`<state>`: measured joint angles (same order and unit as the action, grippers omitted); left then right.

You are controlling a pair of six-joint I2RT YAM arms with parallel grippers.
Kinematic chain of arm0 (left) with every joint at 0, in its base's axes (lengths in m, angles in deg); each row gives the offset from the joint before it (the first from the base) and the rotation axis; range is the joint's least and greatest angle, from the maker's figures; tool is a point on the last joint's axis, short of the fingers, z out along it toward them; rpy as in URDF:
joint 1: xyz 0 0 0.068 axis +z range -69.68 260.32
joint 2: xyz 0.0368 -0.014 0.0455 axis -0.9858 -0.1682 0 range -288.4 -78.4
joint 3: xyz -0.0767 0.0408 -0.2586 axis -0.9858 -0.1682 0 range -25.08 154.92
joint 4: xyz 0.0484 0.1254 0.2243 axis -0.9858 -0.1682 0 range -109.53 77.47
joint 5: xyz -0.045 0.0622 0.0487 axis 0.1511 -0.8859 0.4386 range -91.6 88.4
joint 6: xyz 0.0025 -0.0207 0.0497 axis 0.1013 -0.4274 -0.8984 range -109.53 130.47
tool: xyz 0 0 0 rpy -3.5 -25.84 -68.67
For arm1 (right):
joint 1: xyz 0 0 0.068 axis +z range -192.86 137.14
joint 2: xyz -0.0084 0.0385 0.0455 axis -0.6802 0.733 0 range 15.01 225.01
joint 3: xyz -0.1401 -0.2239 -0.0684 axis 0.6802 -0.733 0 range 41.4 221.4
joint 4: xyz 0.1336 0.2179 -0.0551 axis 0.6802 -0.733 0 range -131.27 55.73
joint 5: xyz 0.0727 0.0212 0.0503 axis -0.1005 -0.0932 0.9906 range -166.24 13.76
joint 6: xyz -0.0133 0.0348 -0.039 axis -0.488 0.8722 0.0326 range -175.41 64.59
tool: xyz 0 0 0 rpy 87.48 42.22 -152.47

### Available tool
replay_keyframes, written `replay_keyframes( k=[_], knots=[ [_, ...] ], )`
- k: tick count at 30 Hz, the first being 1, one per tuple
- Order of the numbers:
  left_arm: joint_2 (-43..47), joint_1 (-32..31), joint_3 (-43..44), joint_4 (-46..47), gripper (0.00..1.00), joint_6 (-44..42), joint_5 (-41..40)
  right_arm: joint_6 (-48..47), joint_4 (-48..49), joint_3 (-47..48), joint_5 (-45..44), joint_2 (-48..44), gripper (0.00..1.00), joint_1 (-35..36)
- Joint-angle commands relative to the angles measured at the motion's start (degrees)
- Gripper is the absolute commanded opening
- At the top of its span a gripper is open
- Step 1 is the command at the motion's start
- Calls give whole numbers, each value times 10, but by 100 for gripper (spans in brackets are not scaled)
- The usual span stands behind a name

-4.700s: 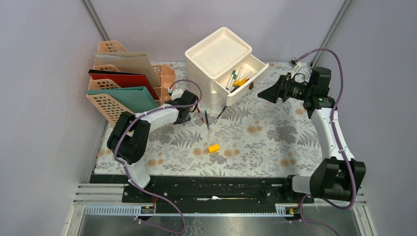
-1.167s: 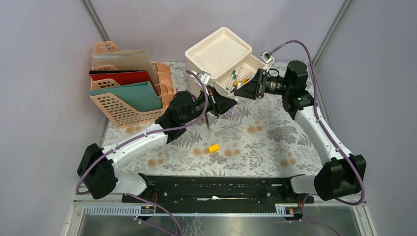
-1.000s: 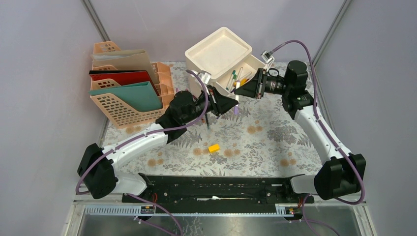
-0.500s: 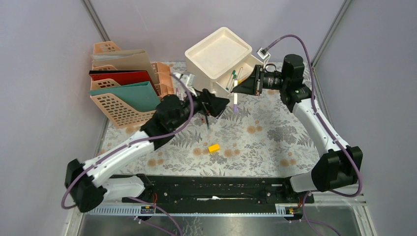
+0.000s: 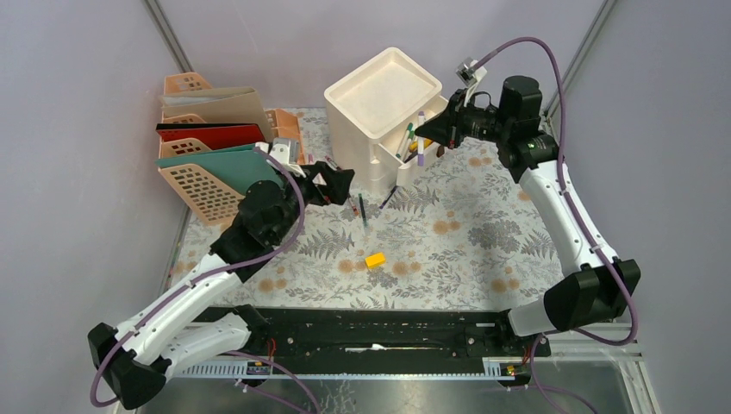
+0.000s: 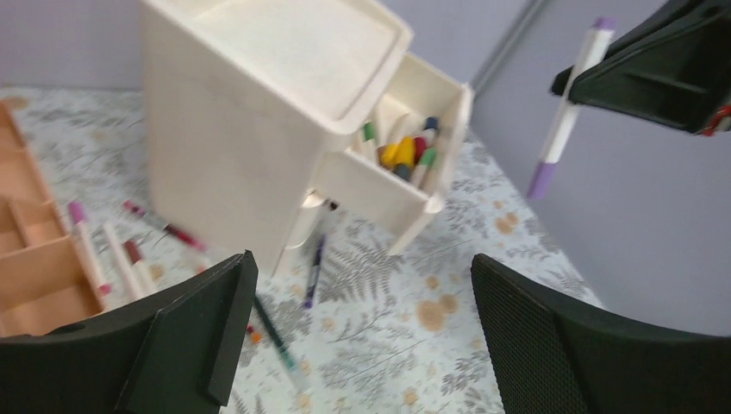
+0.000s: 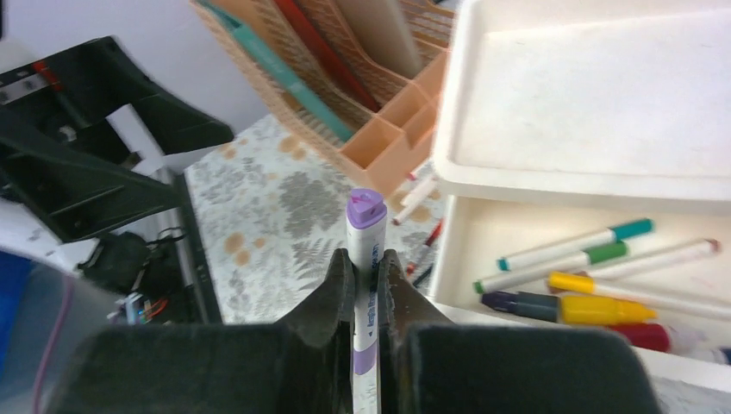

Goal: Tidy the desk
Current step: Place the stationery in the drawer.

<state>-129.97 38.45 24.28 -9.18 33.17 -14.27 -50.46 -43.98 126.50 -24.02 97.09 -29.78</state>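
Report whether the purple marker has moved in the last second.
Yes. Clamped in the right gripper, the purple marker went from just in front of the open drawer to overlapping it, farther up the top view.

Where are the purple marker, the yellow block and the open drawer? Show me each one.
purple marker [image 7: 365, 246]: right wrist view, on its white barrel below the cap.
yellow block [image 5: 375, 259]: top external view, on its top face.
open drawer [image 6: 379, 185]: left wrist view, on its front wall.

Bench [image 5: 491, 241] layout from above
File rack [image 5: 211, 185] stands at the back left, drawer unit [image 5: 384, 90] to its right with markers [image 6: 403, 153] in its open drawer [image 5: 435, 155]; loose pens [image 5: 362, 210] lie before the unit, a small block [image 5: 375, 259] nearer the front
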Motion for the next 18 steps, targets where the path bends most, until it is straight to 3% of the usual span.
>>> replay_keyframes(
  k=[1,12,18],
  knots=[
    [10,34,-12,-33,99,6,-12,-34,4,26,-111,16,0,1],
    [-34,94,-39,-17,99,78,27,74,10,22,-325,63,0,0],
    [-56,100,-49,-10,99,133,18,171,22,67,-291,117,0,0]
  ],
)
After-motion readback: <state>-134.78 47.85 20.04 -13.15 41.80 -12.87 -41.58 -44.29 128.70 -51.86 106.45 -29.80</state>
